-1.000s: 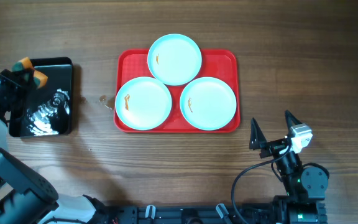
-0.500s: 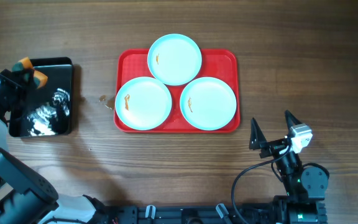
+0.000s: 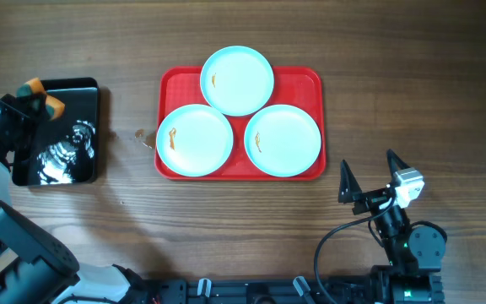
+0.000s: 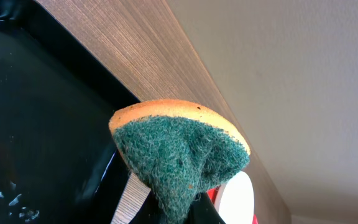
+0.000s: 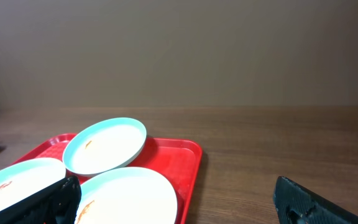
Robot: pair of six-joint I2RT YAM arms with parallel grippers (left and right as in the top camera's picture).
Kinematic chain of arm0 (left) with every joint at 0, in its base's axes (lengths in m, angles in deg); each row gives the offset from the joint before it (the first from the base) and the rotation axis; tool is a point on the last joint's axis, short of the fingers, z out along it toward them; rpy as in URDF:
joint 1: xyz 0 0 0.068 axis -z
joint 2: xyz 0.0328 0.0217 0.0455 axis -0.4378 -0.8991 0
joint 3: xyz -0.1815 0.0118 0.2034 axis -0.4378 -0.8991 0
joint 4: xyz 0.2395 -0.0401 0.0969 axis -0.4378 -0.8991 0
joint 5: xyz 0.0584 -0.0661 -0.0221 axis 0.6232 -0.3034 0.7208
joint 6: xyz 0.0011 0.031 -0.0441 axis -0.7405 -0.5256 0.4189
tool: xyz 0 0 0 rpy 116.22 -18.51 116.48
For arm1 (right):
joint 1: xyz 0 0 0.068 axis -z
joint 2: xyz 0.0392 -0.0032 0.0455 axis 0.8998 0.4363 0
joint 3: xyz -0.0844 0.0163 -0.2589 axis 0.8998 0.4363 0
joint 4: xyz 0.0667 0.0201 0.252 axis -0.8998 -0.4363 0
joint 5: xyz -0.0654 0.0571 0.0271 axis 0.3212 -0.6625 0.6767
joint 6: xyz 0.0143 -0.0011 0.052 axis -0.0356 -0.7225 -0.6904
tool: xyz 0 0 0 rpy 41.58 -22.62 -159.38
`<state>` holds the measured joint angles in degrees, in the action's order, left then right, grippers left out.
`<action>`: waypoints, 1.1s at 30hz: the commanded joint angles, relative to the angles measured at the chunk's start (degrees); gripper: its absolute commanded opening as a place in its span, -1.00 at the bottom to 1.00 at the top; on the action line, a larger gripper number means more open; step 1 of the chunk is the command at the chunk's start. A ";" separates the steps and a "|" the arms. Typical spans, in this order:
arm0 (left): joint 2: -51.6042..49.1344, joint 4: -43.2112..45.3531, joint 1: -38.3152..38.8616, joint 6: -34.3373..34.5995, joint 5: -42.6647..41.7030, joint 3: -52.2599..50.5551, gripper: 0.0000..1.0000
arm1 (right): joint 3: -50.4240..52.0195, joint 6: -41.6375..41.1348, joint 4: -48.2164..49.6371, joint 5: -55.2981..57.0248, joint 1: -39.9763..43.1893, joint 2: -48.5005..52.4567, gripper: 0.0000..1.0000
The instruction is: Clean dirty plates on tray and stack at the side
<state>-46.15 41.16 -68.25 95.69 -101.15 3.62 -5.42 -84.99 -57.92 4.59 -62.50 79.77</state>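
Plates (image 3: 237,80), 3 with orange smears, sat on 1 red tray (image 3: 175,82); left gripper (image 3: 32,105) clenched 1 sponge (image 4: 179,152), right gripper (image 3: 367,160) spread open.

Three orange-smeared plates (image 5: 104,146) on a red tray (image 5: 188,163).

1 glossy black tray (image 3: 70,148) lies on the wooden table's (image 3: 412,76) left side; 1 orange-and-green sponge (image 4: 179,149) is above its upper-left corner.
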 commanded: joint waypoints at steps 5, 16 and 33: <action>-0.28 0.17 -0.28 0.07 -0.94 -0.22 -0.92 | 0.11 -0.66 0.31 0.76 0.22 0.17 0.99; -0.28 0.15 -0.28 0.07 -0.44 -0.22 -0.92 | 0.11 -0.66 0.31 0.74 0.22 0.17 0.99; -0.28 0.61 -0.28 0.04 0.68 -0.22 -0.92 | 0.11 -0.68 0.28 0.76 0.22 0.17 0.99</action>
<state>-46.15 41.40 -68.25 95.69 -100.67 3.62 -5.42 -84.99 -57.92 4.59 -62.50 79.77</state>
